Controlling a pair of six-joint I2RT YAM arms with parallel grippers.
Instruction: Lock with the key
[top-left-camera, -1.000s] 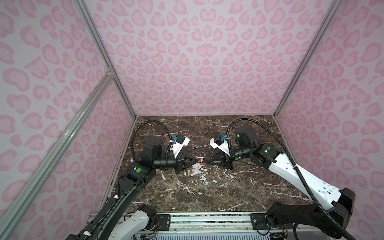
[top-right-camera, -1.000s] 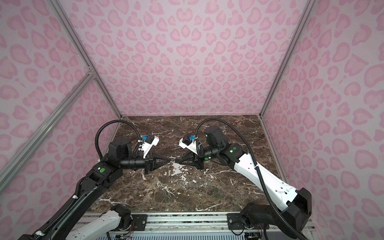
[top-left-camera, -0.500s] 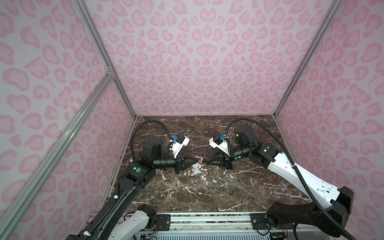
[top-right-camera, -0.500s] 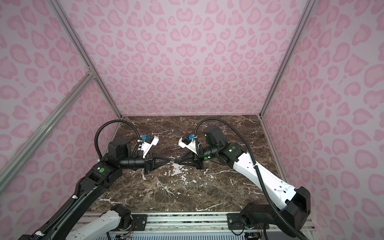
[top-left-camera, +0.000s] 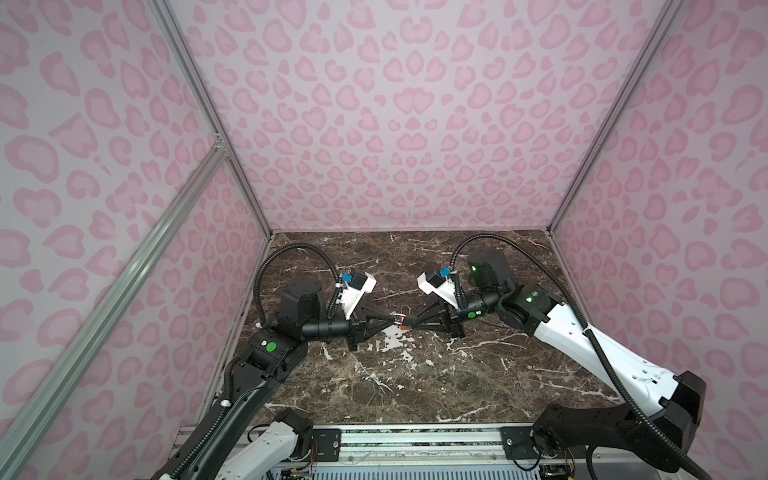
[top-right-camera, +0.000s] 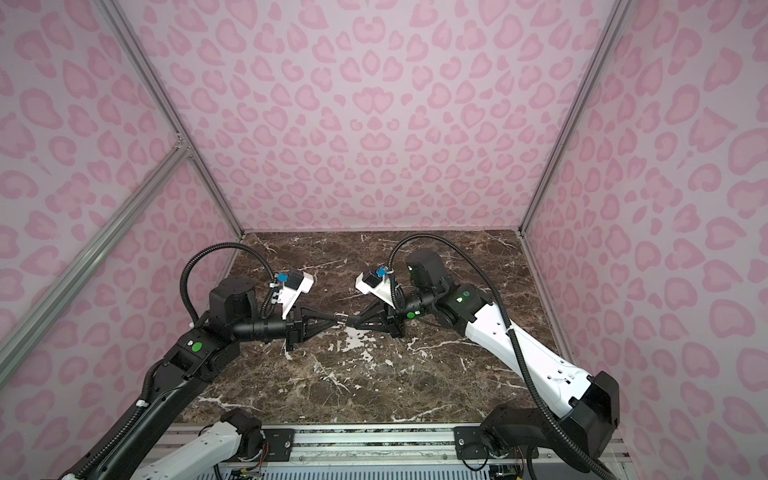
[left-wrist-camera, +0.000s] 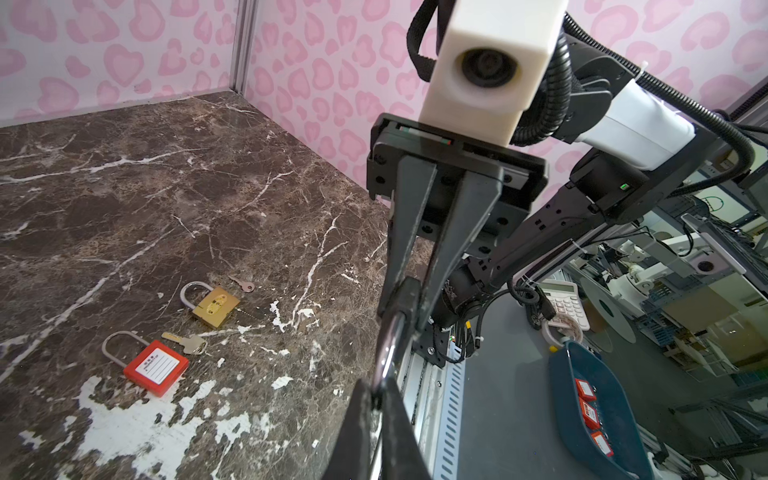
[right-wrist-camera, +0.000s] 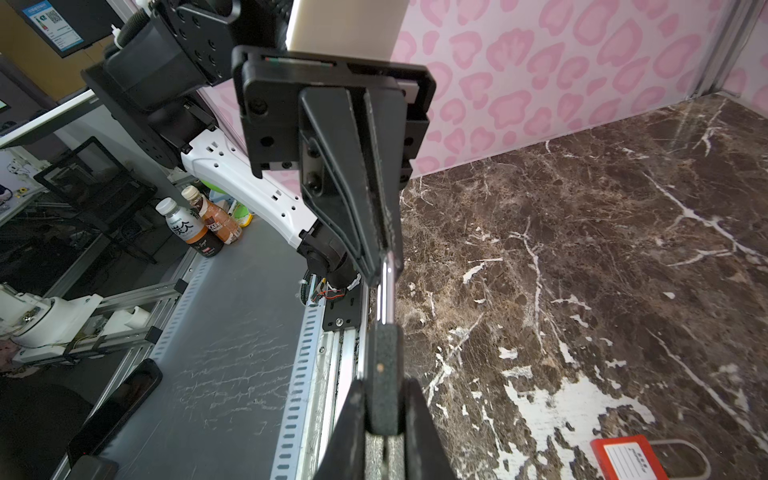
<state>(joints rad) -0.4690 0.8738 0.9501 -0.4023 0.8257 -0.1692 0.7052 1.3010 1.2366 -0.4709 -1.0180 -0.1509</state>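
Over the tabletop (top-left-camera: 415, 395), where a key (left-wrist-camera: 189, 344) lay, a black padlock (right-wrist-camera: 382, 365) was held aloft, body clenched in the right jaws, shackle (right-wrist-camera: 388, 286) in the left jaws; opposed pulling was judged liable to slip it free.

Robot lab: aluminium-framed test booth (top-left-camera: 248, 187)

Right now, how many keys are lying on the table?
2: a small key by the brass padlock, a larger key beside the red padlock; others may be hidden.

Left claw (top-left-camera: 395, 321) and right claw (top-left-camera: 410, 325), apparently both clamped, face each other tip-to-tip.
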